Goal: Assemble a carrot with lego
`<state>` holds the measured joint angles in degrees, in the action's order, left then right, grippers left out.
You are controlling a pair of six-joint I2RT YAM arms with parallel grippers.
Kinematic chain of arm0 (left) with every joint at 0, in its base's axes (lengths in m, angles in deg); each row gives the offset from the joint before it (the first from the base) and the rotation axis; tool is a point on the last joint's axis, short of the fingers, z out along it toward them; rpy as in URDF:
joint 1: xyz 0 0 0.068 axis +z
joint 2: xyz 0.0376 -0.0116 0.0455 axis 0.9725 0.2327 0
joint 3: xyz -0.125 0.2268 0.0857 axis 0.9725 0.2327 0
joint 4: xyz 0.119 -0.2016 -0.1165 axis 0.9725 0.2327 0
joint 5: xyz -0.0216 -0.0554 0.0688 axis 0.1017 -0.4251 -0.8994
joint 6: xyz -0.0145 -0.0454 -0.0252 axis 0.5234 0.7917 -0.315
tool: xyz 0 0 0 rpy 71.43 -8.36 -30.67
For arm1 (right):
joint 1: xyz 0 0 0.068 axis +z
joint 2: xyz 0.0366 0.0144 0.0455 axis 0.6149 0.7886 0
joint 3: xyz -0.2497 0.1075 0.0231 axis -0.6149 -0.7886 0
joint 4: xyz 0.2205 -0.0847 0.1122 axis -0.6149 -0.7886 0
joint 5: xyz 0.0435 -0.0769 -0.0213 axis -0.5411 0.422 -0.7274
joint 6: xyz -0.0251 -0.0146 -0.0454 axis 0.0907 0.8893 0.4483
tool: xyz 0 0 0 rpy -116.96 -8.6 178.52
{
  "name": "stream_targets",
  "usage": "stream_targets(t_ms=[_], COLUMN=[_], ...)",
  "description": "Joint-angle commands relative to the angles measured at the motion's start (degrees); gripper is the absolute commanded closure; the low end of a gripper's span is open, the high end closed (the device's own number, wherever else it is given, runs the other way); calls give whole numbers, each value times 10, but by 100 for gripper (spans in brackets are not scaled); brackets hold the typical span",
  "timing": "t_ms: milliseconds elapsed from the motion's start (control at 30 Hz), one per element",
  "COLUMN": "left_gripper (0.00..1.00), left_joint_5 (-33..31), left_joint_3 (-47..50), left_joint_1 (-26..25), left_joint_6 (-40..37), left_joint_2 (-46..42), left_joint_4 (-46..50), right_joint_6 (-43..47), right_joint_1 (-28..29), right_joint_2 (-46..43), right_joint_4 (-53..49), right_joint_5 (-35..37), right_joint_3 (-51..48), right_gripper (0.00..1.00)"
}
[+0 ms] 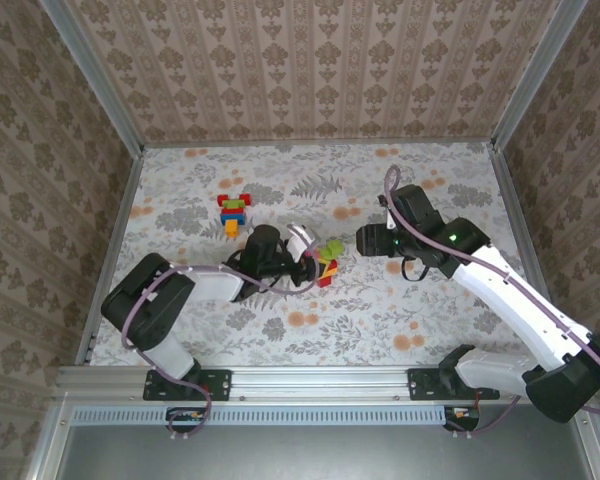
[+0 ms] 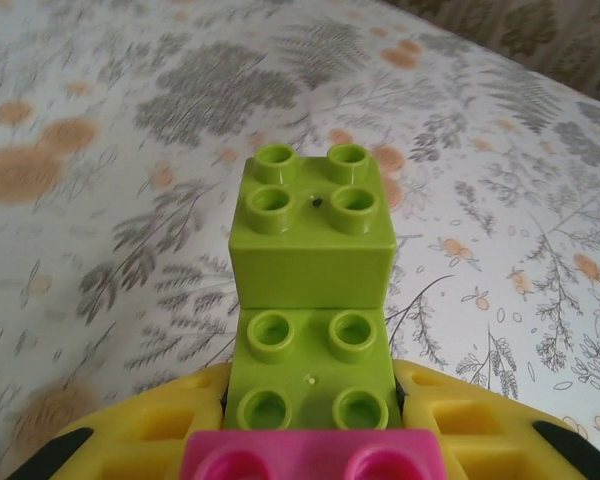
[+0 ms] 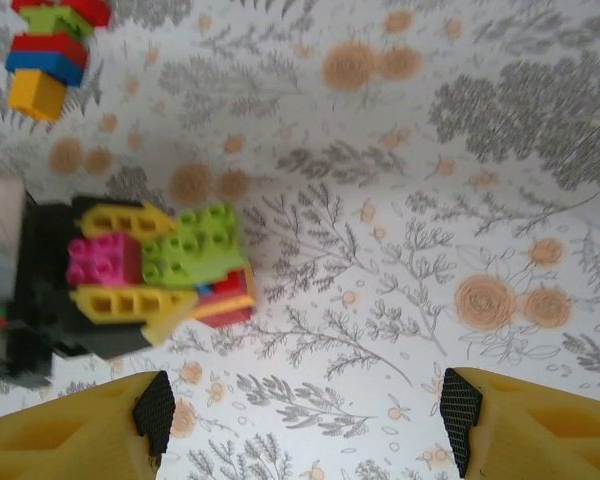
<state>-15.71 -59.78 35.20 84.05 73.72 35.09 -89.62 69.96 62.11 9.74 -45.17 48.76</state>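
Observation:
My left gripper (image 2: pixel 315 405) is shut on a small lego stack (image 2: pixel 313 250). Two light green bricks are on top, a magenta brick (image 2: pixel 310 455) sits in front of them, and its yellow fingers (image 2: pixel 145 430) press both sides. From above, this stack (image 1: pixel 327 266) shows red at its base near the table's middle. The right wrist view shows the stack (image 3: pixel 205 265) with red, orange and blue layers under the green. My right gripper (image 3: pixel 305 420) hangs open above bare table, just right of the stack, with nothing between its pads. It also appears in the top view as the right gripper (image 1: pixel 363 240).
A second lego stack (image 1: pixel 234 213) of red, green, blue and orange bricks lies on the floral table behind the left arm; it also appears as the second stack (image 3: pixel 48 48). Metal frame rails (image 1: pixel 110 110) and patterned walls bound the table on three sides.

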Motion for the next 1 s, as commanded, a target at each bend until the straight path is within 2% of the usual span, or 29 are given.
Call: stream_targets(t_ms=[0, 233, 333, 433, 767, 967], left_gripper=[74, 72, 72, 71, 70, 68], left_joint_5=[-50, -48, -46, -18, 16, 11], left_joint_3=[-32, -115, -148, -177, -369, -508], left_joint_1=[15, 54, 75, 98, 160, 196], left_joint_6=[55, 67, 67, 67, 33, 39], left_joint_2=[-24, -82, -90, -82, 53, 150], left_joint_4=[220, 395, 441, 471, 617, 719], right_joint_6=[16, 35, 41, 49, 59, 58], right_joint_1=[-4, -13, -19, -25, -36, -38], right_joint_2=[-3, -26, -32, -38, -41, -33], right_joint_4=[31, 60, 69, 73, 99, 118], right_joint_5=[-32, -49, -61, -65, -98, -116], right_joint_3=[-30, -73, -88, -98, -128, -145], right_gripper=[27, 27, 26, 26, 26, 27])
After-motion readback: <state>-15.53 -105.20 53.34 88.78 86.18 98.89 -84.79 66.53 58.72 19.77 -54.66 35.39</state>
